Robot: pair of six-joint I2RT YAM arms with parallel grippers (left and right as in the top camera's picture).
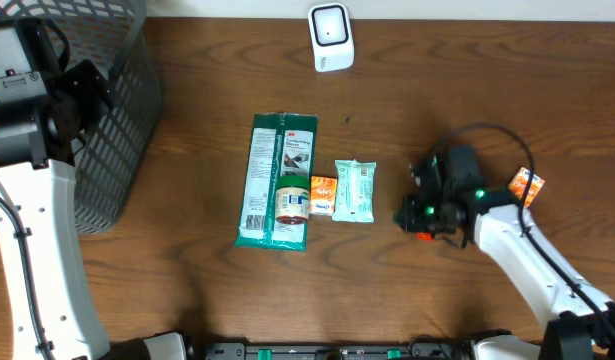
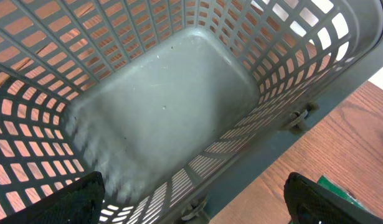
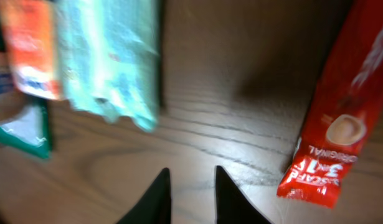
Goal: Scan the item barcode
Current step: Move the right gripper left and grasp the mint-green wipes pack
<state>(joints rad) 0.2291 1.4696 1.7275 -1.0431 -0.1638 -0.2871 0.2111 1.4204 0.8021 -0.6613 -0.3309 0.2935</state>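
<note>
Low in the right wrist view, the right hand [image 3: 191, 190] has its fingers slightly apart and empty above the bench [image 3: 203, 137]. The red 3-in-1 coffee sachet [image 3: 340, 106] lies flat at right. A pale green packet [image 3: 110, 56] and an orange packet [image 3: 32, 46] lie upper left. In the overhead view, the white scanner [image 1: 330, 38] sits top centre. The left hand [image 2: 194, 199], spread wide, hangs over the grey basket [image 2: 166, 106].

The table [image 1: 187, 300] is brown wood grain, the basket [image 1: 127, 100] grey lattice, the scanner [image 1: 330, 37] white. The long packet [image 1: 277, 170] is green and white, the small packet [image 1: 323, 196] orange, the pouch [image 1: 354, 190] pale mint, the sachet [image 3: 340, 124] red with white lettering.
</note>
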